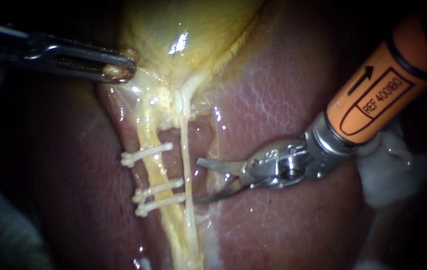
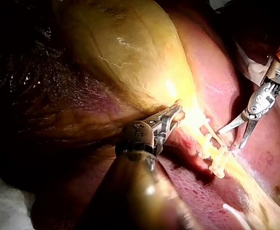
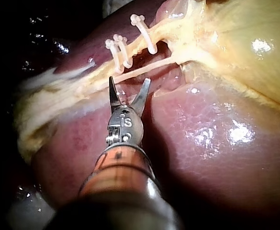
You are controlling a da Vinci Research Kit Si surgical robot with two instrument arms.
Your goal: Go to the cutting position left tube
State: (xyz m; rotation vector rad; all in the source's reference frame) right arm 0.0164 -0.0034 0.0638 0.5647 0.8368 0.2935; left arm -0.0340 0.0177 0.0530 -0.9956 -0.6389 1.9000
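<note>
The yellow left tube (image 1: 154, 172) runs down from the gallbladder (image 1: 173, 25) and carries three white clips (image 1: 146, 154), one higher and two close together lower. Just to its right lies a thin pale right tube (image 1: 184, 145). My right instrument (image 1: 202, 181) comes in on an orange shaft, and its curved blades stand open just right of the thin tube and hold nothing. In the right wrist view the blades (image 3: 129, 86) sit just short of the thin tube (image 3: 144, 72). My left instrument (image 1: 121, 67) is shut on the gallbladder's neck tissue and holds it up and to the left.
Reddish liver (image 1: 273, 110) lies under and around the tubes. White gauze (image 1: 388, 165) sits beside the right instrument's shaft. In the left wrist view the clips (image 2: 211, 153) lie between my left instrument (image 2: 171, 117) and the other instrument's open blades (image 2: 240, 132).
</note>
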